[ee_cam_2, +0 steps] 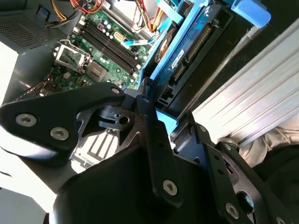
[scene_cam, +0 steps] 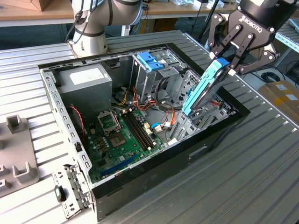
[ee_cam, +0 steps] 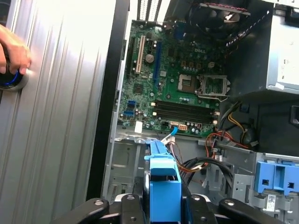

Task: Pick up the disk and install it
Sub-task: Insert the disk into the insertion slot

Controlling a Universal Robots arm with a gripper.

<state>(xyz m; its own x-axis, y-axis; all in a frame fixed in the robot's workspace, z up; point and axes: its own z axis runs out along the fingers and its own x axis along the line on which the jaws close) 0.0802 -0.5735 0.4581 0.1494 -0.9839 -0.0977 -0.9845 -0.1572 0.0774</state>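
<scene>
Farthest from the gripper, toward the exterior view's left, a grey sheet-metal power supply (scene_cam: pixel 86 79) sits in the open computer case (scene_cam: pixel 154 175). Nearer lies the green motherboard (scene_cam: pixel 124 135) with its long dark memory slots, then a ribbed blue plastic latch (scene_cam: pixel 150 60) atop the bare-metal drive cage. The gripper (scene_cam: pixel 223 65) is clamped on the upper end of the disk (scene_cam: pixel 203 91), black fingers pressing its light-blue carrier frame from both sides. The disk hangs directly below the fingers, long axis steeply tilted, lower end among the steel bay walls by the case wall nearest the gripper. Whether it touches the bay I cannot tell. In the first wrist view a hand (ee_cam: pixel 14 51) rests on the ribbed aluminium table (ee_cam: pixel 60 140).
</scene>
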